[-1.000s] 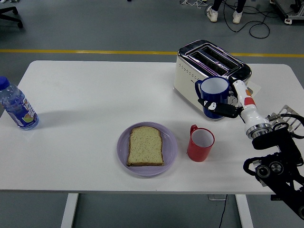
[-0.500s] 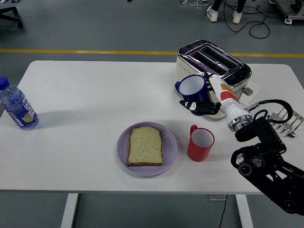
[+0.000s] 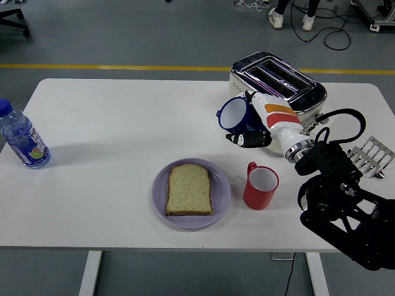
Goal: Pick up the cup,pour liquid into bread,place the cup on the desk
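1. Two mugs are in play, and nearest the table's edge sits the round lilac plate [image 3: 159, 192] at 6 o'clock, glossy and shallow, with the bread [image 3: 190, 189] lying flat on it: a squarish, porous slice with a browner crust.
2. Just at 3 o'clock of the plate stands a red cup [image 3: 260, 185], upright, smooth-glazed, white inside, handle turned far-left. It is untouched.
3. At 4 o'clock the right arm comes in, black and jointed, with a white and orange forearm shell.
4. The right hand [image 3: 252, 134] is clamped round the blue cup [image 3: 236, 115], dark fingers wrapped under its body. The cup is off the table, between the bread and the toaster, at about 1 o'clock from the plate.
5. Since a second ago the blue cup has travelled left from in front of the toaster and tipped, its white-lined mouth now facing left. I judge the carry is nearly done and the pour is starting, though the cup is not yet over the bread.
6. At 9 o'clock a clear plastic bottle [image 3: 21, 137] with a blue cap stands at the table's left edge.
7. Farthest, at 1 o'clock, is the cream and chrome toaster [image 3: 295, 86], boxy with two slots.
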You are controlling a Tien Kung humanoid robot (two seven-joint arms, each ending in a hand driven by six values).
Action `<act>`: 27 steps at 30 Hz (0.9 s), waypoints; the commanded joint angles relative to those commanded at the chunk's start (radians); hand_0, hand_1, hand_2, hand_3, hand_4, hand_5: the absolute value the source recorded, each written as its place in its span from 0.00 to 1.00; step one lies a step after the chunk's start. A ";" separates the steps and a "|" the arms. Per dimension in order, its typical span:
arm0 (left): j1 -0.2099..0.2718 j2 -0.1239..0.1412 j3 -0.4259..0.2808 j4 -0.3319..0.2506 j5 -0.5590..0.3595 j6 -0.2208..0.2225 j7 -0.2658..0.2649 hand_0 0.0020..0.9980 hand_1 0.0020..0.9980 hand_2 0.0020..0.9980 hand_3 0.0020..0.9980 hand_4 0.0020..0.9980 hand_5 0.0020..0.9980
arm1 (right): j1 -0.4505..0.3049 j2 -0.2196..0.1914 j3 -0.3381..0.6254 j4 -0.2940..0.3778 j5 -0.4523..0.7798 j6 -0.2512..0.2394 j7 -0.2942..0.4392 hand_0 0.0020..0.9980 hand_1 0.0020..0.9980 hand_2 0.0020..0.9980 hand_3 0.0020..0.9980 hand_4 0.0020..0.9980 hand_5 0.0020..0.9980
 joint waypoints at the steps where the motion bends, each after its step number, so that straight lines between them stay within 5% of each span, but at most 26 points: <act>1: 0.000 0.000 0.000 0.000 0.000 0.000 0.000 0.63 0.64 0.65 0.50 0.24 0.86 | 0.004 -0.001 -0.004 0.000 -0.012 0.006 -0.002 0.33 0.41 0.56 0.55 0.78 0.00; 15: 0.010 -0.002 0.010 0.001 -0.006 0.000 0.000 0.63 0.64 0.65 0.50 0.24 0.86 | 0.099 -0.037 -0.116 0.026 -0.158 0.113 -0.021 0.33 0.41 0.56 0.55 0.78 0.00; 27: 0.012 -0.003 0.016 0.000 -0.009 0.001 0.000 0.63 0.64 0.65 0.50 0.24 0.86 | 0.164 -0.068 -0.207 0.055 -0.255 0.156 -0.008 0.34 0.42 0.56 0.55 0.77 0.00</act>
